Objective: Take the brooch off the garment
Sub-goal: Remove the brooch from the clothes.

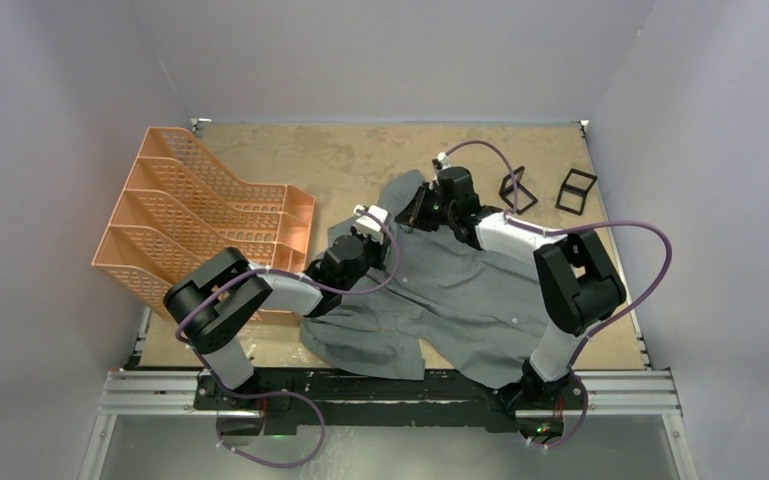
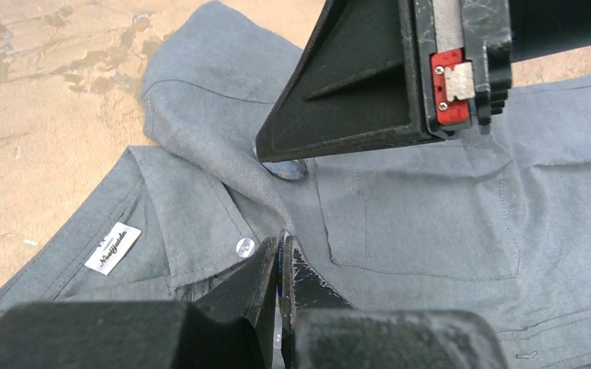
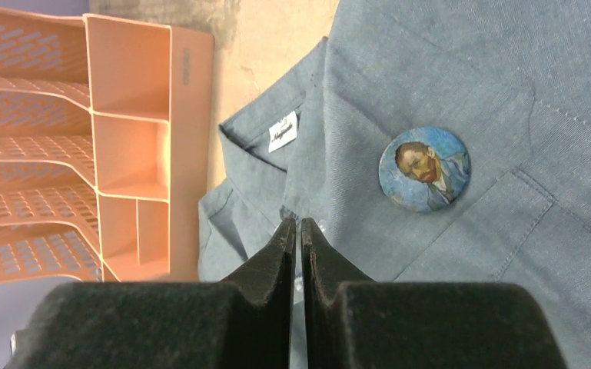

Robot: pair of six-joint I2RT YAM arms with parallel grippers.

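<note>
the shirt [image 1: 460, 290] lies rumpled on the table, collar [image 3: 261, 154] toward 12 o'clock from the arms. the brooch [image 3: 425, 168], a round badge with a painted portrait, is pinned just above the pocket [image 3: 553, 231], with the collar at its 9 o'clock.

the right gripper [image 3: 300, 231] hangs over the shirt with the brooch at about 2 o'clock from its tips. its jaws are all but closed, a thin slit between them and nothing in it. the left gripper [image 2: 280, 250] is fully closed with its tips over the cloth by a collar button [image 2: 244, 246]. i can't tell whether it has any fabric nipped.

the brooch looks light, stiff and glossy, so probably slick on its face. i'd take it across the rim. the shirt is soft and would likely lift with the pin, so the cloth wants holding down just beside it.
</note>
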